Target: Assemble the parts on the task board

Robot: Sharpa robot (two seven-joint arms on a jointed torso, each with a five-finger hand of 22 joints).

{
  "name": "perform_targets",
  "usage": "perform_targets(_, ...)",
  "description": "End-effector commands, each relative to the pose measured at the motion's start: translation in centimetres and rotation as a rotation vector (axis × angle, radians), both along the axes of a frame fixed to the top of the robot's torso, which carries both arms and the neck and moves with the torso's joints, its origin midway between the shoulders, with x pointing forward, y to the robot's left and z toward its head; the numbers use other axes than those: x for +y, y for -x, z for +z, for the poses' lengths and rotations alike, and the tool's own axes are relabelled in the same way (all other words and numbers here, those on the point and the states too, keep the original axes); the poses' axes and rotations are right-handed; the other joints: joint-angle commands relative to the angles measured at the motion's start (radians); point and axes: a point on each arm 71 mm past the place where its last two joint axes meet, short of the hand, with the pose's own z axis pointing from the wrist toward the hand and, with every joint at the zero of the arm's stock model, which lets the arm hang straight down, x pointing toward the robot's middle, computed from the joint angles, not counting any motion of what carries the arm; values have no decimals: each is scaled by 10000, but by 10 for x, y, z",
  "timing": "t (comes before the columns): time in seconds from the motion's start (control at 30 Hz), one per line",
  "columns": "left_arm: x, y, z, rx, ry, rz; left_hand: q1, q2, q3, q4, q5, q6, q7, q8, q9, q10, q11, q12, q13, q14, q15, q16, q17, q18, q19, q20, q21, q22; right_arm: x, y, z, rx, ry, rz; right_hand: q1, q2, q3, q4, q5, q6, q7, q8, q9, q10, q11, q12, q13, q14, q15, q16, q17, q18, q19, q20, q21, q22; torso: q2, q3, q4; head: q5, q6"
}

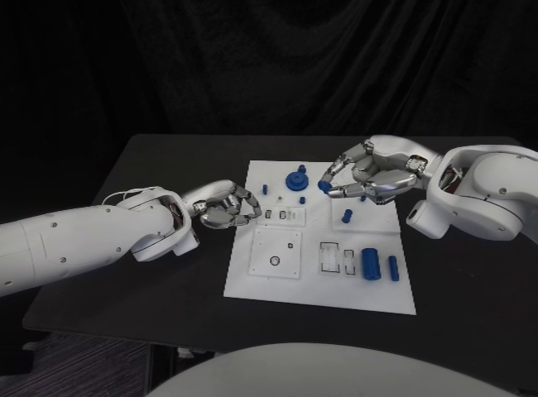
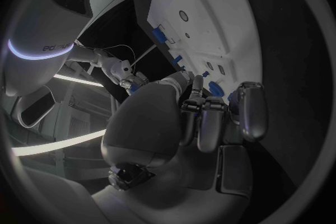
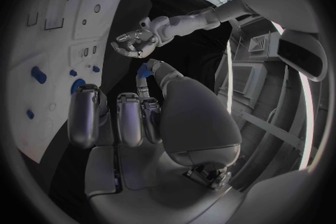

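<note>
The white task board (image 1: 260, 281) lies in the middle of the black table. My right hand (image 1: 374, 175) hovers over the board's far right part and pinches a small blue part (image 1: 324, 187) at its fingertips; the right wrist view shows that part (image 3: 143, 71) at the thumb tip. A blue gear (image 1: 296, 180) stands near the far edge, with small blue pegs (image 1: 264, 188) beside it. Another peg (image 1: 347, 217) stands mid-board. Two blue cylinders (image 1: 372, 262) lie near the right edge. My left hand (image 1: 228, 207) sits at the board's left edge, its fingers (image 2: 203, 123) curled in on nothing visible.
The board has a square plate with a round hole (image 1: 276, 252) and rectangular slots (image 1: 330, 256). The black table (image 1: 126, 281) has bare room to the left of and in front of the board. A dark curtain hangs behind.
</note>
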Motion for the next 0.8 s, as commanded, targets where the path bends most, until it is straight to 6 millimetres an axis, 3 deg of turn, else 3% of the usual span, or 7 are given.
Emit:
perform_targets(0.03, -4, 0, 8, -1265, 583, -336, 157, -18, 93, 8, 117, -143, 26, -124, -66, 1076, 69, -14, 2614, 1036, 56, 26, 2634, -75, 5, 43, 54, 1824, 1, -5, -6, -2582, 2335, 122, 6, -67, -44, 19, 138, 315, -311, 880, 907, 440, -50, 16, 1964, 588, -50, 38, 927, 174, 83, -60, 71, 1890, -2, -6, -15, 61, -2)
perform_targets(0.07, -5, 0, 9, -1431, 578, -400, 185, -46, 116, 23, 144, -185, 34, -184, -106, 1076, 63, -14, 2614, 1036, 55, 26, 2634, -76, 12, 44, 64, 1827, 3, -6, -8, -3014, 2756, 161, -101, -175, -95, 83, 419, 317, -320, 891, 913, 433, -58, 12, 1956, 588, -56, 33, 917, 176, 81, -63, 65, 1888, -7, -8, -17, 86, -2)
perform_targets(0.23, -10, -2, 11, -1895, 603, -614, 305, -185, 262, 124, 209, -412, -6, -556, -346, 1076, -2, -14, 2614, 1036, 6, 26, 2634, -75, 17, 15, 84, 1830, 12, -10, -17, -4482, 4123, 389, -191, -251, -119, 139, 560, 303, -326, 881, 910, 430, -63, 12, 1954, 588, -62, 30, 911, 181, 74, -68, 44, 1881, -14, -14, -4, 135, -2)
perform_targets(0.33, -14, -3, 11, -2095, 599, -754, 366, -258, 356, 183, 242, -506, -58, -775, -485, 1076, -48, -14, 2614, 1036, -29, 26, 2634, -78, 26, -15, 104, 1835, 20, -11, -22, -5210, 4776, 585, -349, -391, -98, 221, 958, 197, -299, 774, 868, 405, -46, -4, 1930, 578, -53, 7, 882, 183, 68, -66, 25, 1876, -6, -10, -5, 155, -2)
perform_targets(0.6, -24, -4, 12, -2539, 673, -1071, 391, -303, 428, 253, 249, -559, -110, -949, -594, 1076, -88, -14, 2614, 1036, -60, 26, 2634, -85, 49, -44, 139, 1846, 42, -14, -37, -6338, 6149, 1083, -581, -603, 51, 261, 1736, 194, -304, 804, 989, 398, -51, -10, 1927, 563, -53, -22, 843, 196, 43, -62, -41, 1858, -12, -19, 6, 209, -2)
perform_targets(0.8, -31, -3, 13, -2858, 618, -1425, 411, -343, 466, 293, 280, -519, -172, -1022, -648, 1076, -131, -14, 2614, 1036, -89, 26, 2634, -104, 109, -67, 215, 1872, 54, -17, -49, -6483, 6954, 1253, -646, -625, 67, 284, 1804, 182, -302, 814, 1024, 361, -48, -36, 1887, 553, -51, -47, 812, 205, 25, -63, -86, 1845, 9, -30, 11, 258, -2)
